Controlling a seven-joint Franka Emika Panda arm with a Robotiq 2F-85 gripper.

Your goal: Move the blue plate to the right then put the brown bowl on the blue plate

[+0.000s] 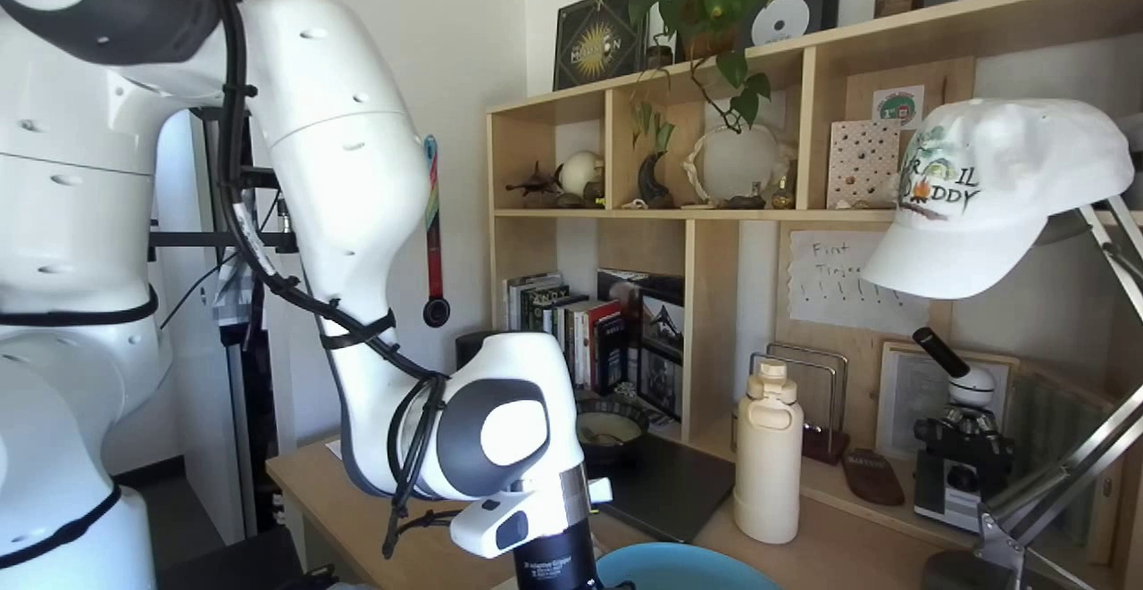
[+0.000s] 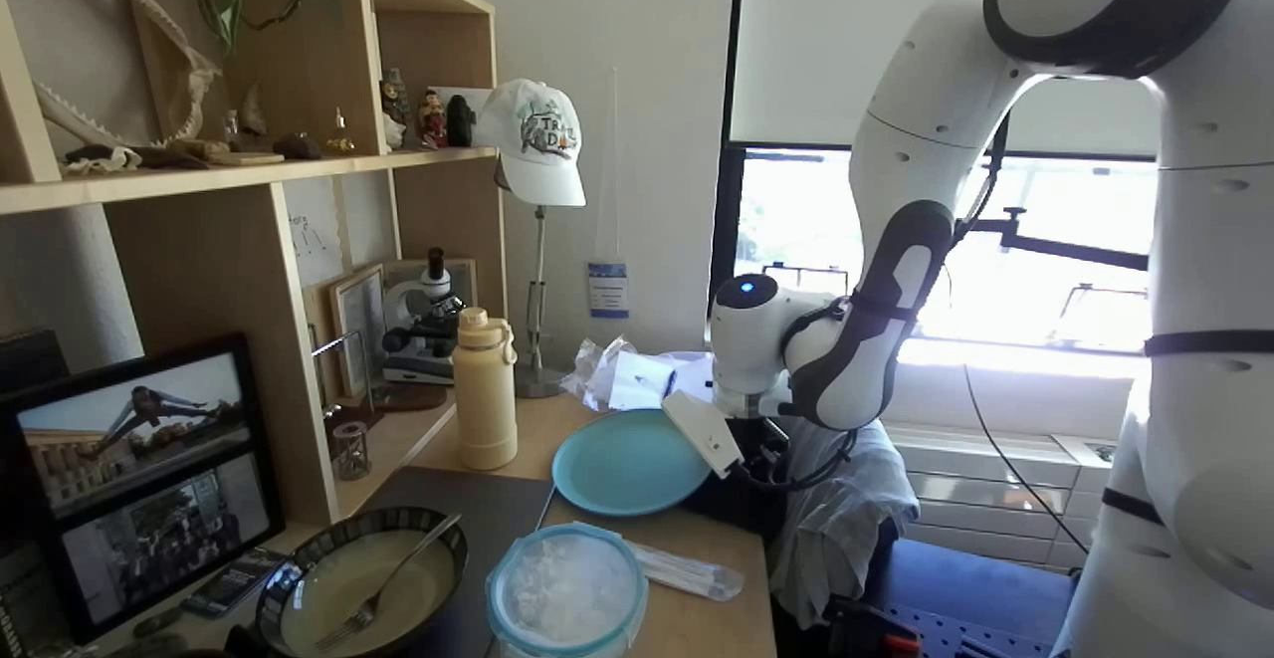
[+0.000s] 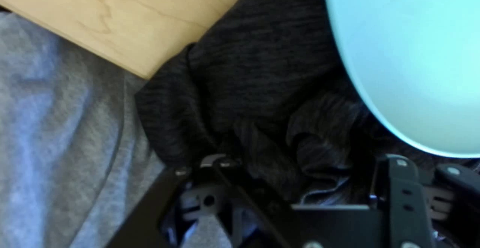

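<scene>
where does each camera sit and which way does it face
An exterior view: close beside the arm, facing the shelf; arm fills the picture's left.
An exterior view: apparently at an end of the desk, facing wall and window; arm at picture's right.
Wrist view: mounted on the arm, looking past the open gripper at dark cloth and blue plate.
Both exterior views share the arm, bottle, cap and blue plate.

In an exterior view we look past the arm (image 1: 344,162), near at left, to the shelves (image 1: 713,322); in an exterior view, across the counter (image 2: 707,628) toward the window (image 2: 1045,305). Both exterior views share the bottle (image 2: 486,399), hat (image 1: 1009,184) and blue plate (image 2: 629,464). At the wrist we peer down, close, over the jaws at the plate's edge.
</scene>
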